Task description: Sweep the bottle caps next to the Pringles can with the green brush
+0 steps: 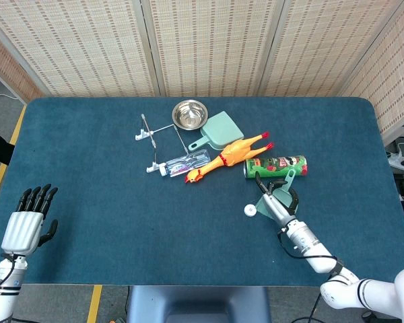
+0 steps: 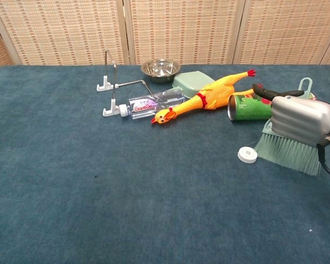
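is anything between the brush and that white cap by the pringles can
Nothing visible. The white cap lies on bare table just left of the green brush bristles held by the right hand, in front of the Pringles can.

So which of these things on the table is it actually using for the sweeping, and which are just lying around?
In use: right hand holding the green brush to sweep the white bottle cap next to the Pringles can.

Lying about: rubber chicken, plastic bottle, steel bowl, green dustpan, metal rack. The left hand is idle.
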You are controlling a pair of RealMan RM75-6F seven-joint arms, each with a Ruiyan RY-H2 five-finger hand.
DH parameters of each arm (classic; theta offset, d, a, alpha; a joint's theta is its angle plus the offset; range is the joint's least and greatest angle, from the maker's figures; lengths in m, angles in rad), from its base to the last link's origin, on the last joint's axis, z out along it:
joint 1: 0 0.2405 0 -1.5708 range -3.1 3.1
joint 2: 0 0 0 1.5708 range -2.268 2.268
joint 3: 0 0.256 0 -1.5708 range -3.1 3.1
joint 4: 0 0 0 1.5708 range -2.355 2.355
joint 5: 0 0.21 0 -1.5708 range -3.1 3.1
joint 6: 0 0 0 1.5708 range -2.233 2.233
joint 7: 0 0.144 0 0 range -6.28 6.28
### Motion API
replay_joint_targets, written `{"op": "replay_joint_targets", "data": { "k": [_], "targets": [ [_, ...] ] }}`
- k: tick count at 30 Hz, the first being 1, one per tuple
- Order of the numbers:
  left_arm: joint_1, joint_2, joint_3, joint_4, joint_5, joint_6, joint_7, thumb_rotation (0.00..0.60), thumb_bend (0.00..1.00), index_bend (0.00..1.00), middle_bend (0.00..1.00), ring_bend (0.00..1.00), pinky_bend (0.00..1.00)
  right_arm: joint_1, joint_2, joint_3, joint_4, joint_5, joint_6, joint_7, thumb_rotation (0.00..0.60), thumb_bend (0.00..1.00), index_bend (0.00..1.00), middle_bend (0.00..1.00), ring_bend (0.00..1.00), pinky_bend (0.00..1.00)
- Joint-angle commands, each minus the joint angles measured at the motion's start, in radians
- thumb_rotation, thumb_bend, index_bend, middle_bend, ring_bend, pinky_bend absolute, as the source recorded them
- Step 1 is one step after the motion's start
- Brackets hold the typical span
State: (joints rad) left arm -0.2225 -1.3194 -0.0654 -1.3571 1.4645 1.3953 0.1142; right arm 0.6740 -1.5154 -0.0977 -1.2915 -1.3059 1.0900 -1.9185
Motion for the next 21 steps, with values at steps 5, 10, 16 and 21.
{"op": "replay_joint_targets", "data": {
  "k": [5, 10, 16, 21],
  "targets": [
    [-0.002, -0.003, 0.002, 0.0, 0.003, -0.001, 0.004, 0.6, 0.45, 0.0, 0.0, 0.0, 0.07, -0.02, 0.024, -0.003, 0.024, 0.022, 0.017, -0.023, 0.6, 0.52, 0.88, 0.84, 0.53, 0.05],
    [-0.002, -0.006, 0.006, -0.002, 0.007, -0.001, 0.013, 0.6, 0.45, 0.0, 0.0, 0.0, 0.07, -0.029, 0.019, 0.011, 0.08, 0.044, 0.024, -0.013, 0.6, 0.52, 0.88, 0.84, 0.53, 0.05],
    [-0.002, -0.009, 0.005, 0.0, 0.007, 0.0, 0.017, 0.6, 0.45, 0.0, 0.0, 0.0, 0.07, -0.038, 0.048, 0.04, 0.077, 0.034, 0.051, 0.118, 0.6, 0.52, 0.88, 0.84, 0.53, 0.05],
    [-0.003, -0.012, 0.006, 0.003, 0.005, -0.003, 0.018, 0.6, 0.45, 0.0, 0.0, 0.0, 0.07, -0.052, 0.113, 0.057, 0.0, -0.037, 0.116, 0.314, 0.6, 0.52, 0.88, 0.84, 0.53, 0.05]
  ]
}}
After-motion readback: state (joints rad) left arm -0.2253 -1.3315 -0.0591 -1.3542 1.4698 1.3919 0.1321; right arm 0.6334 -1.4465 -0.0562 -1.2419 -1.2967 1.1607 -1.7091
